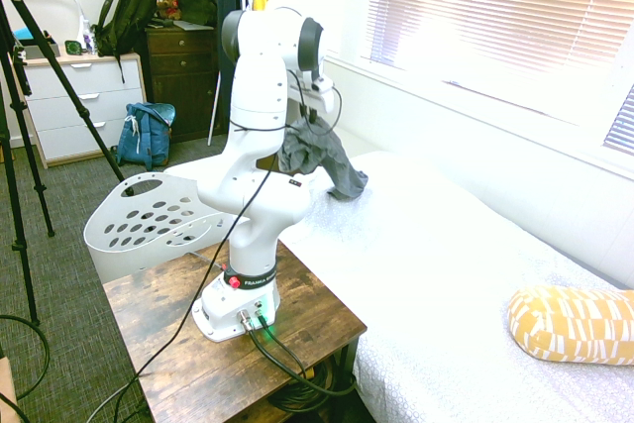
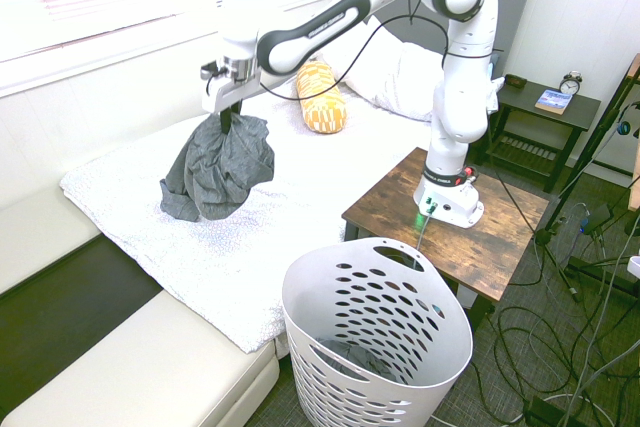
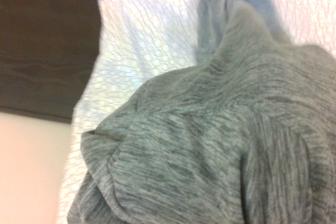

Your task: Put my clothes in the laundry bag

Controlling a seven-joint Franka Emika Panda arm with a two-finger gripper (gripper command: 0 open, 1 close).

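My gripper (image 2: pixel 229 115) is shut on the top of the clothes (image 2: pixel 219 169), a heathered dark grey-blue garment that hangs from it in a bundle above the white bedspread (image 2: pixel 280 217). From the other side the clothes (image 1: pixel 317 156) droop beside the arm, their lower end near the bed. The same grey fabric (image 3: pixel 210 156) fills most of the wrist view, with bedspread behind it. The laundry bag (image 2: pixel 375 347), a white plastic basket with oval holes, stands on the floor off the bed's corner, well away from the gripper. In the first exterior view the laundry bag (image 1: pixel 149 220) sits behind the arm's base.
The arm stands on a wooden side table (image 2: pixel 500 217) beside the bed, next to the basket. A yellow patterned bolster (image 2: pixel 320 97) and white pillow (image 2: pixel 400 72) lie at the head of the bed. A white bench (image 2: pixel 130 377) runs along the bed's foot. A blue backpack (image 1: pixel 146 134) leans against drawers.
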